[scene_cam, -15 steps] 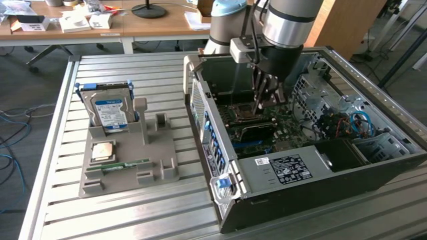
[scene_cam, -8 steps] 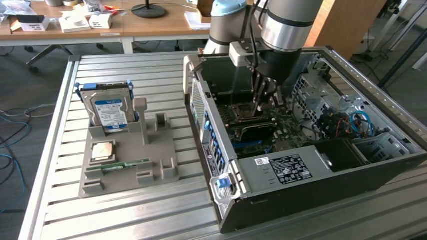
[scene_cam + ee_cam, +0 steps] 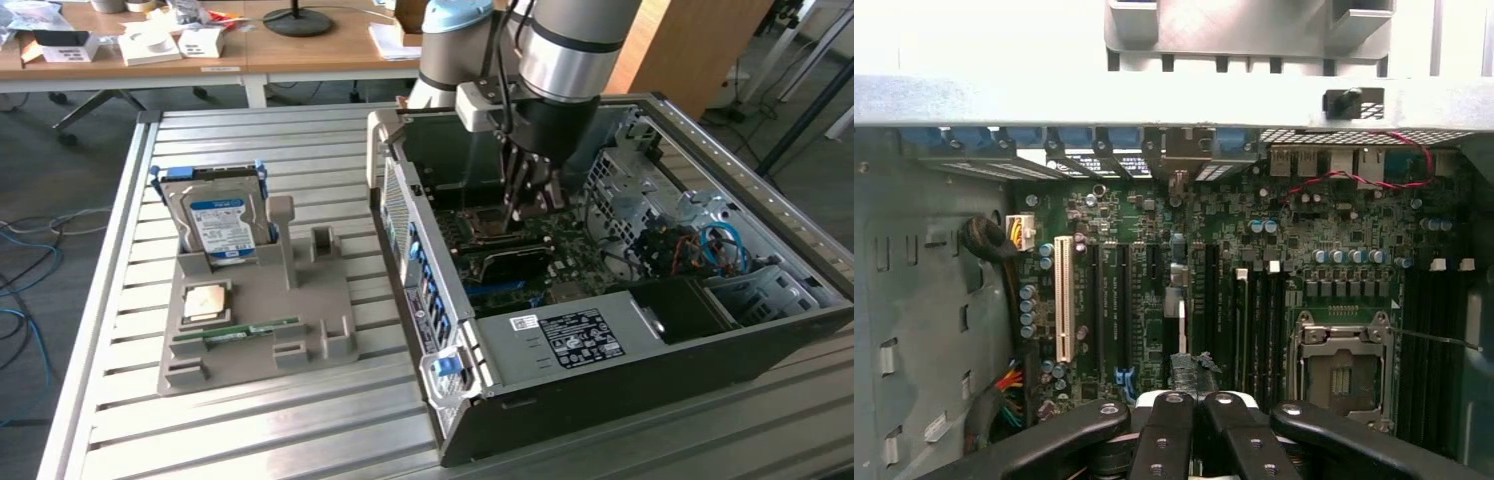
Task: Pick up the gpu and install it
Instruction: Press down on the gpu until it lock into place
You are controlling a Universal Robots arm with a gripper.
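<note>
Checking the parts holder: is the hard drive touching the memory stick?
Apart. The exterior view shows the hard drive standing in its slot and the memory stick lying flat, with a square chip and bare holder between them.

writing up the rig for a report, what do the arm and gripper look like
The arm is made of silver-grey metal tubes with a pale blue cap on one joint and a black cable running down it. A small white box sits at the wrist. The gripper is black, with slim linked fingers joined by round silver pins.
</note>
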